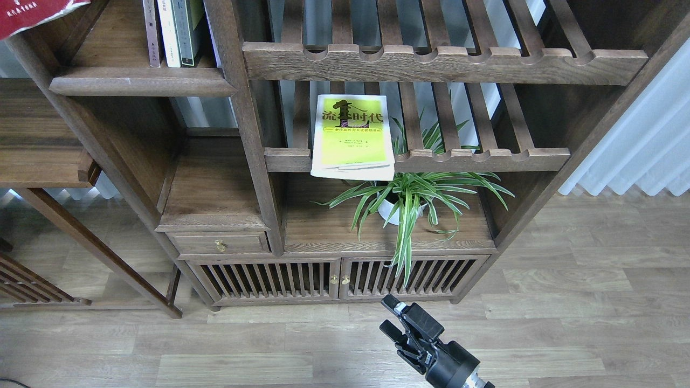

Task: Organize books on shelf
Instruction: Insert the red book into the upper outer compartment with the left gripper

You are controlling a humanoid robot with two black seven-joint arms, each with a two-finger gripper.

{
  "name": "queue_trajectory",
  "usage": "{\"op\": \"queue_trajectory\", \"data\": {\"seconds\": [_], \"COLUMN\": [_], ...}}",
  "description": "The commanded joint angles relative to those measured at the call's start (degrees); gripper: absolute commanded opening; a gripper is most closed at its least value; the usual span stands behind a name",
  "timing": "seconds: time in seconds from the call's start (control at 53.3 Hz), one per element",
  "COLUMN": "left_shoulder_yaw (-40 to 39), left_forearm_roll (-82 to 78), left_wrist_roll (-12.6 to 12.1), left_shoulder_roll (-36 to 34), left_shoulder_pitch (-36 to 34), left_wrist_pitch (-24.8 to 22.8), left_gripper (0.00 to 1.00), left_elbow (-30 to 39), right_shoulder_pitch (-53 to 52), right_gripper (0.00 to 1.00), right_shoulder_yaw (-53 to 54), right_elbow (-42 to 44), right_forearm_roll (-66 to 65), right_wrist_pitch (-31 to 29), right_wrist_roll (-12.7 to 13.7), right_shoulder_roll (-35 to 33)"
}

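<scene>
The right gripper (pixel 392 319) hangs low over the wood floor (pixel 566 302), near the cabinet's slatted doors (pixel 334 279), its two fingers a narrow gap apart and holding nothing. Beyond it a potted spider plant (pixel 409 199) stands on a lower board. Just above, the yellow-green book (pixel 352 136) lies flat on a slatted rack (pixel 420 159), its near edge overhanging the rail. Far left, the shelf (pixel 140 83) carries upright books (pixel 172 32). A corner of the red book (pixel 32 13) shows at the top-left edge; the left gripper is out of view.
</scene>
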State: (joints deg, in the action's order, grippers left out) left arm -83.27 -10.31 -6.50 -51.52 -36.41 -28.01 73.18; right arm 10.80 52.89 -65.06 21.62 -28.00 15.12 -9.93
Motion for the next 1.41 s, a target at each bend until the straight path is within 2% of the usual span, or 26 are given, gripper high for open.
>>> {"op": "queue_trajectory", "data": {"seconds": [0.0,0.15,0.713,0.938,1.2,1.388], "left_shoulder_yaw": [2.49,4.42,20.42,24.91,25.52,25.96], "left_forearm_roll": [-1.11,-1.99,-10.17,-13.24,-17.02,-19.48], "left_wrist_roll": [-0.01,0.17,1.14,2.1,6.05,9.22], "left_shoulder_roll": [0.37,1.33,5.82,12.32,17.24,19.79], "left_shoulder_pitch": [-2.61,-5.77,-28.98,-35.66,-38.47,-39.0], "left_wrist_pitch": [0.01,0.01,0.01,0.01,0.01,0.01], "left_gripper": [0.07,0.07,0.06,0.06,0.05,0.05], "left_elbow": [-2.78,-5.77,-19.04,-27.3,-33.98,-35.92], "right_shoulder_pitch": [0.01,0.09,0.97,1.59,1.59,1.5], "right_gripper": [0.98,0.98,0.98,0.98,0.98,0.98], "right_shoulder_yaw": [0.02,0.02,0.11,0.81,0.81,0.72], "right_elbow": [-0.33,-0.68,-0.94,-1.21,-1.3,-1.21], "right_forearm_roll": [0.0,0.08,0.17,0.26,0.17,0.17], "right_wrist_pitch": [0.0,0.0,0.0,0.0,0.0,0.0], "right_wrist_roll": [0.0,0.0,-0.09,-0.09,0.0,0.0], "right_shoulder_roll": [-0.09,-0.09,0.09,0.09,0.97,1.49]}}
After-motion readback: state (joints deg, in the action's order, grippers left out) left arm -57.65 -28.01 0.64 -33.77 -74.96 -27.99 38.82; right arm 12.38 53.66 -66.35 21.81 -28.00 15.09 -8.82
